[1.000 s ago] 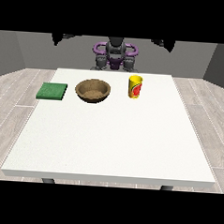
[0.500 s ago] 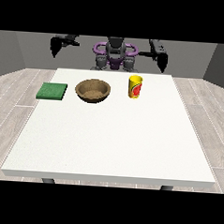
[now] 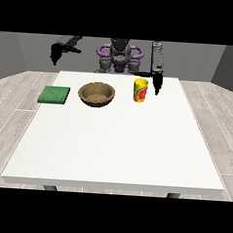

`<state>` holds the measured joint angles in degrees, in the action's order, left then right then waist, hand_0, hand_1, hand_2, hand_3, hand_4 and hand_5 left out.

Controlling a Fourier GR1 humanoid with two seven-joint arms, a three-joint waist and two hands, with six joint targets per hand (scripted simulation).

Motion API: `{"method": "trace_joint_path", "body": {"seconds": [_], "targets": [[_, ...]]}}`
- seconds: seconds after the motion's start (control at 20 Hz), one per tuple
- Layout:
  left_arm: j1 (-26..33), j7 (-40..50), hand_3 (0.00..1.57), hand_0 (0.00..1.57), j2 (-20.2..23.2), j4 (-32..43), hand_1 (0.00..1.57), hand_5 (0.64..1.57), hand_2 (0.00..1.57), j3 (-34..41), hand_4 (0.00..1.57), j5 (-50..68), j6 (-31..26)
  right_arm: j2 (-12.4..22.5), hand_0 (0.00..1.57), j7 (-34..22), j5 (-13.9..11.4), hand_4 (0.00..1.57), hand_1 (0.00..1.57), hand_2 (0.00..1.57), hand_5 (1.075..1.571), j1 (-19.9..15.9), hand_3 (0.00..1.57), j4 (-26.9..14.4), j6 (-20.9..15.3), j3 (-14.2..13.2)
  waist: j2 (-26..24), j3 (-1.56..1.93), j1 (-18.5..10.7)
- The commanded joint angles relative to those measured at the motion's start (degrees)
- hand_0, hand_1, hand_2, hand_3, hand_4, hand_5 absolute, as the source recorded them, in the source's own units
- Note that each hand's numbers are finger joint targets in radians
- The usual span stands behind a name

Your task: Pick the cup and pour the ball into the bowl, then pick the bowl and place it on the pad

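I find the cup [image 3: 140,90] standing upright on the table [image 3: 117,138], toward its far edge, with the bowl [image 3: 96,94] well to its side and the green pad [image 3: 54,94] beyond that at the view's left. The hand at the view's right [image 3: 157,84] hangs just beside the cup, fingers pointing down; I cannot tell whether they are spread or closed, nor whether they touch the cup. The hand at the view's left [image 3: 55,54] is raised, well away from the pad, its fingers likewise unreadable. The ball is not visible; I take it to be inside the cup. I judge the step to be the cup grasp: I would close around the cup's middle and keep it vertical while lifting, so nothing spills before it reaches the bowl.
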<state>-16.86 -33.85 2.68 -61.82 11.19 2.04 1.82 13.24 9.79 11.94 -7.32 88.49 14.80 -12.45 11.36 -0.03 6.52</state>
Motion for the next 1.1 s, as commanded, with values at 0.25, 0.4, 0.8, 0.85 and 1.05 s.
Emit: {"method": "trace_joint_path", "body": {"seconds": [0.25,0.4,0.8,0.85,1.05], "targets": [[-7.4,-15.0,0.00,0.00,2.5,19.4,0.00,1.520,0.00,4.7,0.00,0.3,1.6,1.1,0.00,2.1,0.4,0.00,0.00,0.00,1.571,0.3,0.00,0.6,2.6,-0.5,3.6,-0.01,2.8],[-10.1,-16.3,0.00,0.00,2.2,23.3,0.00,1.521,0.00,4.9,0.00,0.3,2.5,2.1,0.00,2.0,2.5,0.00,0.00,0.00,1.571,-2.3,0.00,-1.4,4.3,-1.7,4.5,-0.01,2.8],[-16.2,-17.2,0.00,0.00,2.9,28.7,0.00,1.320,0.00,6.1,0.76,1.4,4.9,3.1,0.00,6.0,1.3,0.00,0.00,0.00,1.571,-3.7,0.00,-5.9,5.0,-3.0,5.3,0.00,2.7],[-13.9,-19.0,0.89,1.02,1.1,27.4,1.02,0.776,1.10,1.6,1.47,-5.6,13.1,2.2,0.00,4.5,0.6,0.00,0.00,0.00,1.570,-4.9,0.00,-4.9,3.4,-2.0,6.3,0.02,4.3],[-9.7,-22.5,1.57,1.32,-1.3,28.5,1.32,1.245,1.57,0.8,1.45,-8.9,21.4,4.0,0.00,6.5,0.7,0.00,0.00,0.00,1.570,-3.2,0.00,-6.2,5.4,-3.2,6.2,0.02,4.7]]}}
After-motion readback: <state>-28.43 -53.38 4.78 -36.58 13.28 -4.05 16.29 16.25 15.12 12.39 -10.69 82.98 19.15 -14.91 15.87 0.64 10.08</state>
